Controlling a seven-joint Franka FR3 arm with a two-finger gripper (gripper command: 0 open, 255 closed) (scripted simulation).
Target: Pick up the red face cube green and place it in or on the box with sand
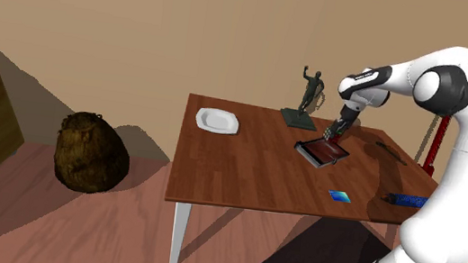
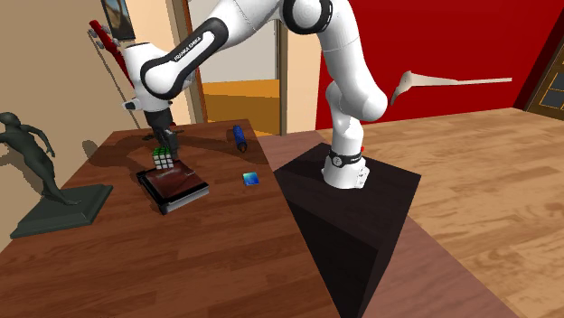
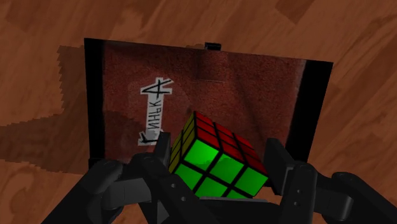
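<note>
Wooden surface is read from the second exterior view's left. A dark statuette is met first, then the tool, pinched on the Rubik's cube with green and red faces showing. The cube is held over the far end of the black-rimmed box, whose reddish sandy floor lies directly beneath. Contact cannot be told. A short straight lowering is judged enough before release.

A puzzle cube of black-edged tiles, showing green, red and yellow faces, hangs tilted in the clasp of the black gripper. It is just above one end of a flat, black-rimmed box of reddish-brown sand bearing a white marking. The box lies on the wooden table.
</note>
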